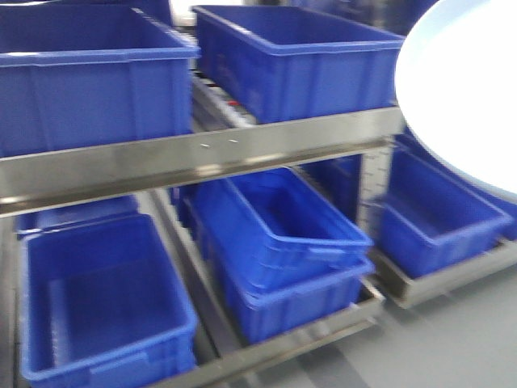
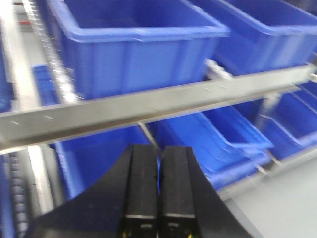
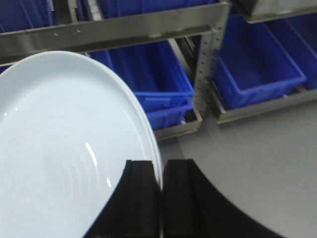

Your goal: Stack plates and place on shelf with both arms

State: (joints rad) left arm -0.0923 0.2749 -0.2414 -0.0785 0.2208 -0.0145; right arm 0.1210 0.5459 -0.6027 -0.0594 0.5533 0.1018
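Our right gripper (image 3: 161, 198) pinched the rim of the stacked plates (image 3: 59, 153), two rims showing edge to edge, held aloft before the metal shelf (image 1: 202, 158) of blue bins (image 1: 291, 61). Our left gripper (image 2: 158, 198) was clenched on nothing. We judged stacking done; setting the plates on the shelf remained.

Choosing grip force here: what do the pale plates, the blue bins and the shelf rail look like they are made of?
The plates look like glazed ceramic or melamine: smooth, glossy, with bright highlights; which one is unclear. The blue bins look like moulded plastic, with a uniform colour, a mild sheen and thick rolled rims. The shelf rail looks like bare metal, grey and dully reflective. The right claw is shut on the plates' rim.
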